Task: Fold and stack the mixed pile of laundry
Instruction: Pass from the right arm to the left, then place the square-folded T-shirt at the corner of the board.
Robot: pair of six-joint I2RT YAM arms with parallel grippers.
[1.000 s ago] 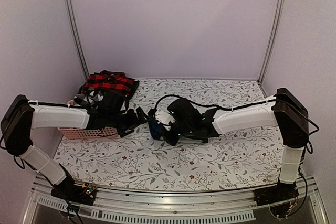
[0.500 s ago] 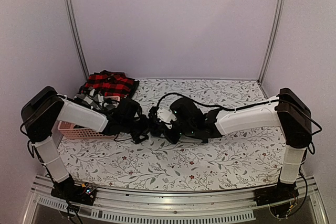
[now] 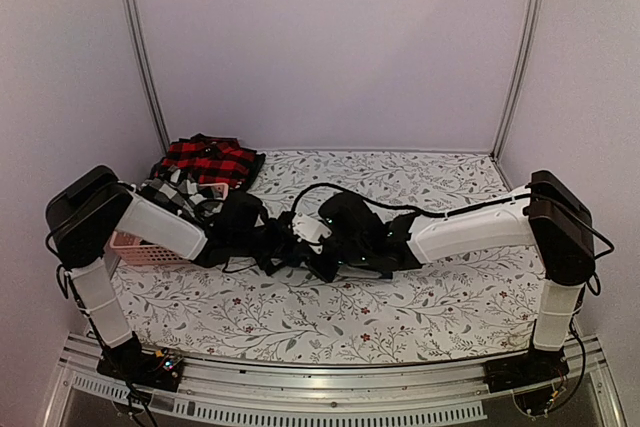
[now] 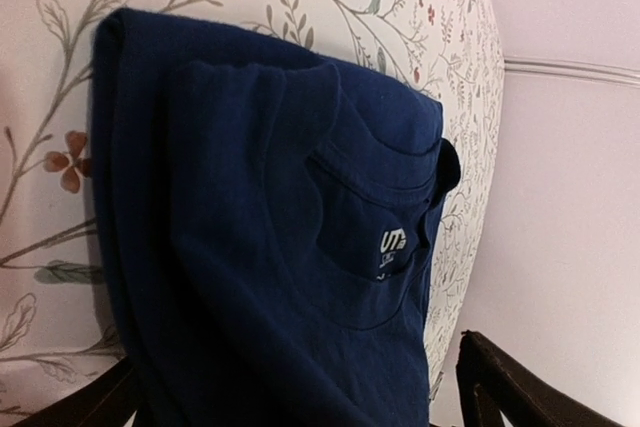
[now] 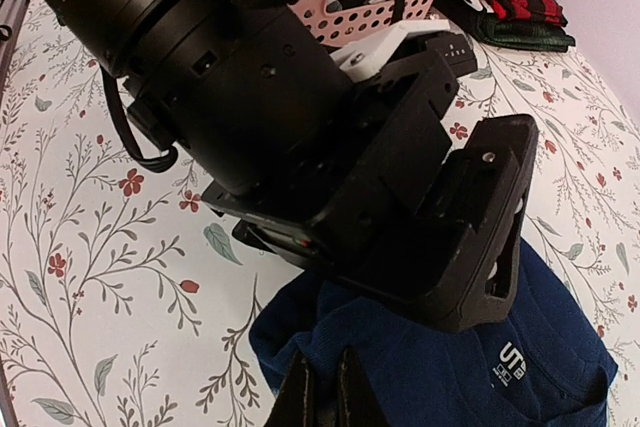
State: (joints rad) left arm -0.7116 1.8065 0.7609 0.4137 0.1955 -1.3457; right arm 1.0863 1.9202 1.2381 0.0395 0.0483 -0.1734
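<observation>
A folded navy blue garment [image 4: 260, 247] with a small white label lies on the flowered table and fills the left wrist view. My left gripper [image 4: 300, 367] is open, one finger at each side of the garment's near edge. My right gripper [image 5: 322, 387] is shut on a fold of the navy garment [image 5: 450, 377], with the left gripper's black body right above it. In the top view both grippers, left [image 3: 272, 243] and right [image 3: 306, 237], meet at the table's middle and hide the garment. The red-and-black plaid piece [image 3: 210, 159] and the checked shirt [image 3: 172, 190] lie at the back left.
The pink slotted basket [image 3: 145, 250] stands at the left under my left arm and also shows in the right wrist view [image 5: 385, 2]. The flowered tablecloth [image 3: 330, 317] covers the table. Metal posts stand at the back corners.
My left arm has swung right, out from over the basket, until its gripper meets the right gripper. The navy garment that showed between them is now covered in the top view.
</observation>
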